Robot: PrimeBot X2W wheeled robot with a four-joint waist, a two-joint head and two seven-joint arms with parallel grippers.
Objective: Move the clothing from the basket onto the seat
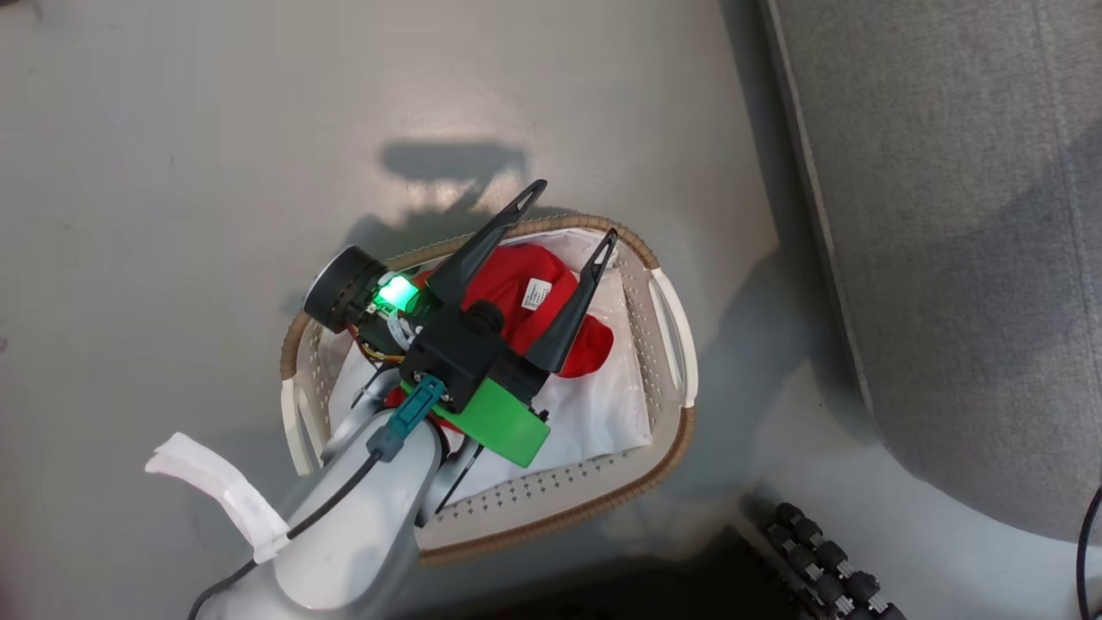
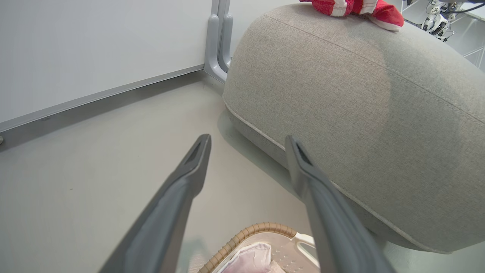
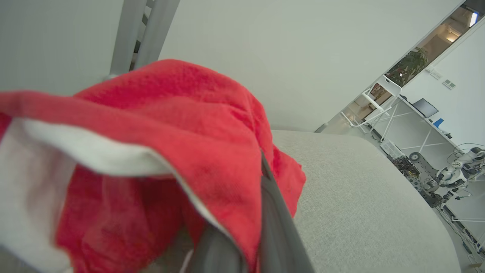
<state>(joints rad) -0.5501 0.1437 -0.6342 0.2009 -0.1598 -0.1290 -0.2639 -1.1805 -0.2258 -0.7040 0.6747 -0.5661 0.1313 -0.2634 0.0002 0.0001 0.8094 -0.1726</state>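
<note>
In the head view my left gripper (image 1: 574, 209) hangs open above the basket (image 1: 676, 430), which stands on the floor left of the seat (image 1: 947, 215). Red clothing (image 1: 516, 284) with a small white label lies in the basket under the fingers, on a white liner sheet (image 1: 603, 405). The left wrist view looks past my open left gripper (image 2: 248, 139) to the basket rim (image 2: 257, 229) and the seat (image 2: 360, 113), where red and white clothing (image 2: 352, 7) shows at its top. My right gripper (image 3: 265, 189) is shut on red clothing (image 3: 182, 125) that drapes over its fingers, above the seat (image 3: 360, 197).
Grey floor (image 1: 215, 172) surrounds the basket. A white wall with a grey metal post (image 2: 219, 38) stands behind the seat. A black ribbed part of the robot's base (image 1: 826, 560) sits near the seat's front corner. Desks and equipment (image 3: 435, 167) stand far off.
</note>
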